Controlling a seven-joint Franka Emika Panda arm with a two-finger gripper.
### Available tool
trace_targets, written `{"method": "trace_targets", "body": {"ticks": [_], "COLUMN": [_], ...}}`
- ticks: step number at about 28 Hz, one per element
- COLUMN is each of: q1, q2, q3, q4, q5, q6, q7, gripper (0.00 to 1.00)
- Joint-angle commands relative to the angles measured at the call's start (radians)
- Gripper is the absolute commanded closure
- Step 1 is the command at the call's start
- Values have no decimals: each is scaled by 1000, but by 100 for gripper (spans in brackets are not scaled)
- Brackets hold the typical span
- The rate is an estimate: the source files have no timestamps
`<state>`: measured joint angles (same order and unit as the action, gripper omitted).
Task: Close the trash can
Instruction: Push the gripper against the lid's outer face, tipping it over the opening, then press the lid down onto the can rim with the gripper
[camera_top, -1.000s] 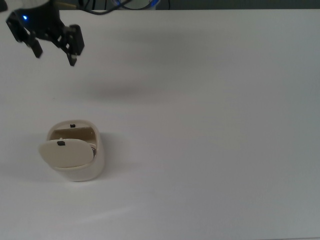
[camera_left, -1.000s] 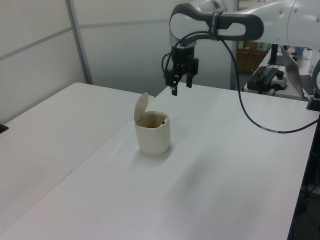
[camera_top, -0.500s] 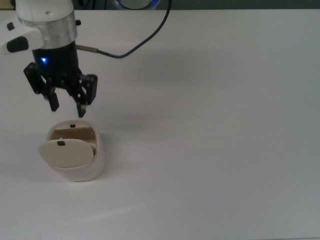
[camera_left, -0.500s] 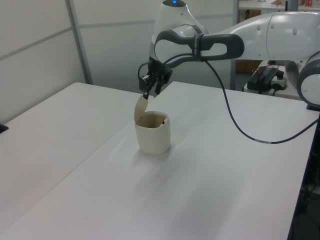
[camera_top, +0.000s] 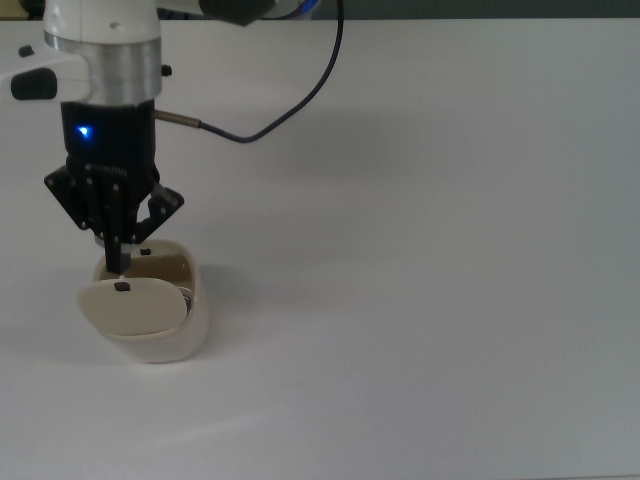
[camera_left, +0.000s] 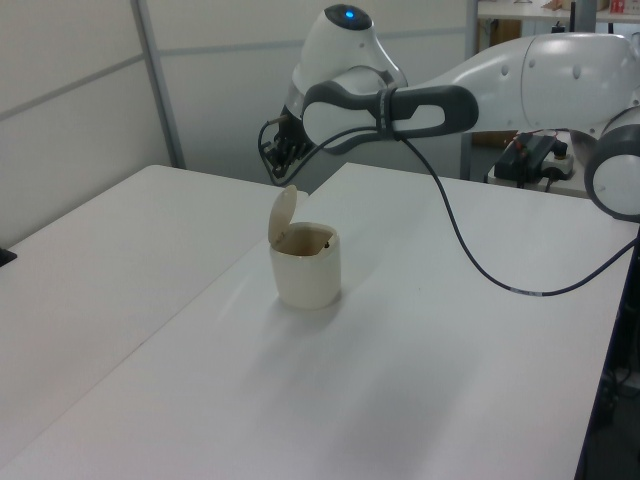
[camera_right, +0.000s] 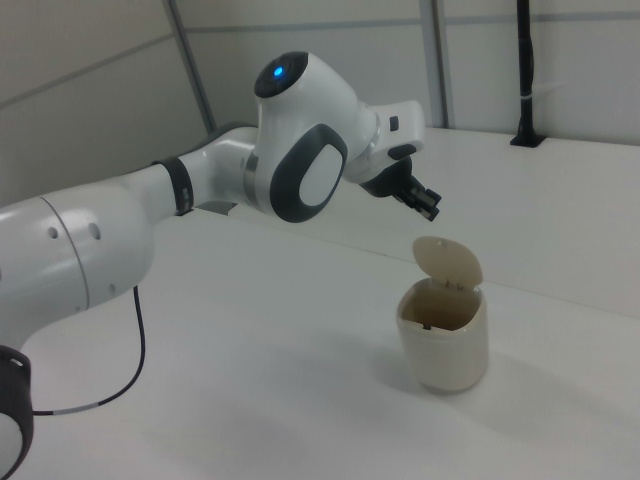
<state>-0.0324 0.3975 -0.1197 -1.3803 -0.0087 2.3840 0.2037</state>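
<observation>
Above the bin (camera_top: 150, 310), our end effector (camera_top: 118, 262) has closed empty and moved behind the raised lid (camera_top: 132, 305), ready to push.

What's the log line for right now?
bin: lid up, open | gripper: fingers shut, empty, above lid | contact: cannot tell | task: not done

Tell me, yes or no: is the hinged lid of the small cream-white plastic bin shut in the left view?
No. The lid stands raised above the cream-white bin, leaving its mouth open, with the gripper above and apart from it.
</observation>
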Motion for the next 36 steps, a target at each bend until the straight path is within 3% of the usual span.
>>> {"method": "trace_targets", "body": {"ticks": [1,6,13,25,29,36], "q1": [8,6,8,6,5,5], "q2": [61,101,83,37,35,47], "q3": [-3,-3,-3,37,37,35], "q4": [23,37,29,12,12,-14], "q5": [-72,-123,-126,-85,-53,-54], "q6": [81,116,52,-273,-310,-325], "q7": [75,118,88,-72,-73,-95], "gripper": [100,100,100,100,100,100]}}
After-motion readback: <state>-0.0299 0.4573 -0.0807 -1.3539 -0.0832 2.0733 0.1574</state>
